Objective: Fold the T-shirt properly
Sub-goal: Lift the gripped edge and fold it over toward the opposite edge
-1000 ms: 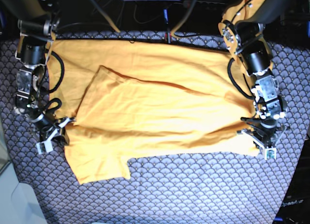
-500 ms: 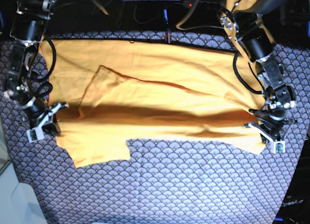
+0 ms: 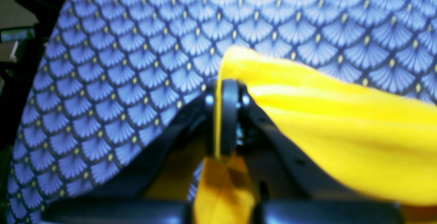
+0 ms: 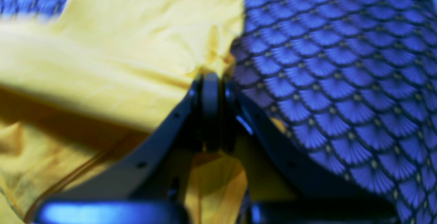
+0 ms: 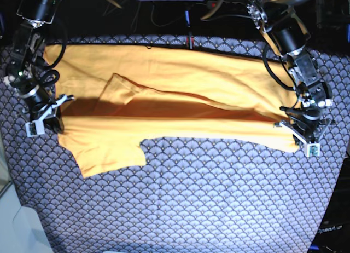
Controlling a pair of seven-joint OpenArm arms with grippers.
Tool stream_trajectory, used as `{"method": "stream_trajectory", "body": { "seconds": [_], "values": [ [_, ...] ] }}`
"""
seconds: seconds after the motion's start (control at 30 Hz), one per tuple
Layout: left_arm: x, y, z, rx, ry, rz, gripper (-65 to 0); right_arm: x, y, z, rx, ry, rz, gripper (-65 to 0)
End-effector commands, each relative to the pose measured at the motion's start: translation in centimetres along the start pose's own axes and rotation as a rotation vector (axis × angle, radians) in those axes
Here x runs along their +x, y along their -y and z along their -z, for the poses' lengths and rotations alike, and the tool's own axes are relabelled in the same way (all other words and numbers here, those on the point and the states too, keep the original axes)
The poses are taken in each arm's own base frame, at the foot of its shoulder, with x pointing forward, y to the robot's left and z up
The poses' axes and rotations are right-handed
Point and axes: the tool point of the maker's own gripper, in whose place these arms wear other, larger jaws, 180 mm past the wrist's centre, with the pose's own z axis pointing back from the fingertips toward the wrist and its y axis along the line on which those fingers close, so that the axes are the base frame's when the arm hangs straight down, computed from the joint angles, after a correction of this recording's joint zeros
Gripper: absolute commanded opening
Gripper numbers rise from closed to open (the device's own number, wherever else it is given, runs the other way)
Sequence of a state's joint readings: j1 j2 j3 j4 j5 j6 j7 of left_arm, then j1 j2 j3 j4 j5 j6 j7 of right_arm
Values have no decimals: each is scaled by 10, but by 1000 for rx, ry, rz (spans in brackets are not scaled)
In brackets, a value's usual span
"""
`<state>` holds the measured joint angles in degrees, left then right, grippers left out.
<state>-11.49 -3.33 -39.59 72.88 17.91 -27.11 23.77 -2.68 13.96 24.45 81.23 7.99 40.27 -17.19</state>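
Observation:
The orange-yellow T-shirt lies spread across the table in the base view, with its near edge lifted off the cloth at both ends. My left gripper, on that view's right, is shut on the shirt's near right corner. In the left wrist view the yellow fabric runs out between the closed fingers of the left gripper. My right gripper, on the base view's left, is shut on the shirt's left edge, and the right wrist view shows the T-shirt pinched in the right gripper. One sleeve hangs toward the near side.
A navy cloth with a white fan-scale pattern covers the table under the shirt. Cables and dark equipment line the far edge. A pale surface shows beyond the table's near left corner.
Both grippers have moved toward the far side of the table, carrying the shirt's near edge with them. More patterned cloth now shows in front of the shirt.

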Motion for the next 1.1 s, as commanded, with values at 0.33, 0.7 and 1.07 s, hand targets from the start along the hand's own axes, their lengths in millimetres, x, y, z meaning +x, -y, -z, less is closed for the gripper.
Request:
{"method": "stream_trajectory", "body": {
  "seconds": [0.33, 0.7, 1.07],
  "values": [
    [13, -13, -16, 40, 64, 28, -650, -12, -13, -24, -8, 11, 7, -650],
    [1, -21, -30, 24, 54, 38, -650, -14, -32, -36, 4, 18, 11, -650],
    [-21, -24, -49, 47, 28, 37, -650, -25, -39, -39, 7, -2, 34, -650]
  ]
}}
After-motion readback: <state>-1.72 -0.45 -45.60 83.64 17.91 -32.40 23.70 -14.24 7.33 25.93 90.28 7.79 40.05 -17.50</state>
